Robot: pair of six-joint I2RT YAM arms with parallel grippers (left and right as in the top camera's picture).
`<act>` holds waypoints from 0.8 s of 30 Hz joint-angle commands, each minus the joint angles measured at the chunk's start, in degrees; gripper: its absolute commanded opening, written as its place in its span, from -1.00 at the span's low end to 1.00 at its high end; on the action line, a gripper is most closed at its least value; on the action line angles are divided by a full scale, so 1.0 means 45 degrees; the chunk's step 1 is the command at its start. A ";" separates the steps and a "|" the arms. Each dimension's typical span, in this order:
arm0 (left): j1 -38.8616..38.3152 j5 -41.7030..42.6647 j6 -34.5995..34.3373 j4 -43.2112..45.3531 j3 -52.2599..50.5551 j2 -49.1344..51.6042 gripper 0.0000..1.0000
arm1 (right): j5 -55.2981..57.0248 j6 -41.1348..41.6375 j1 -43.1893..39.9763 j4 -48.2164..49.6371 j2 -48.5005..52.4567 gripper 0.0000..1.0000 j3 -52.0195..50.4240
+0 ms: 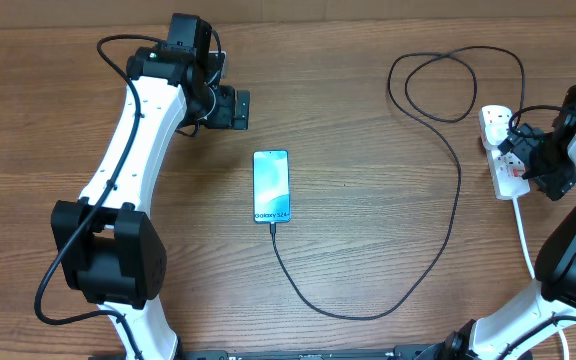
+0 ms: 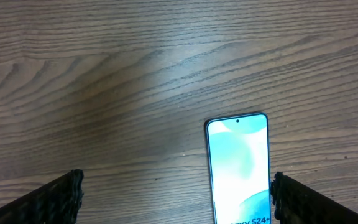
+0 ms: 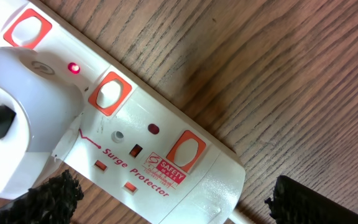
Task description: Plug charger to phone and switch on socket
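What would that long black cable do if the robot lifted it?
Probably floppy: the charger lies in loose loops on the table. Thin, so likely light. Its tip seems plugged into the phone, so tugging might drag that.

The phone (image 1: pixel 271 187) lies mid-worktop (image 1: pixel 368 100). The charger (image 1: pixel 368 317) runs from its near edge, loops right and far, and reaches the socket (image 1: pixel 503 165) at the right edge. The left claw (image 1: pixel 238 108) sits far-left of the phone.
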 commanded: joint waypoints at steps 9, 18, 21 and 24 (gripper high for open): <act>0.0102 -0.0092 -0.0126 0.0005 -0.0019 -0.0049 0.99 | 0.0078 -0.0019 0.0000 0.0039 -0.0063 1.00 0.0262; -0.0155 -0.0083 -0.0126 0.0005 -0.0019 -0.0034 0.99 | 0.0078 -0.0019 0.0000 0.0039 -0.0063 1.00 0.0262; -0.0291 -0.0087 -0.0126 0.0005 -0.0019 -0.0083 0.99 | 0.0073 -0.0019 0.0000 0.0039 -0.0063 1.00 0.0262; -0.0301 -0.0087 -0.0126 0.0000 -0.0019 -0.0204 0.99 | 0.0073 -0.0019 0.0000 0.0039 -0.0063 1.00 0.0262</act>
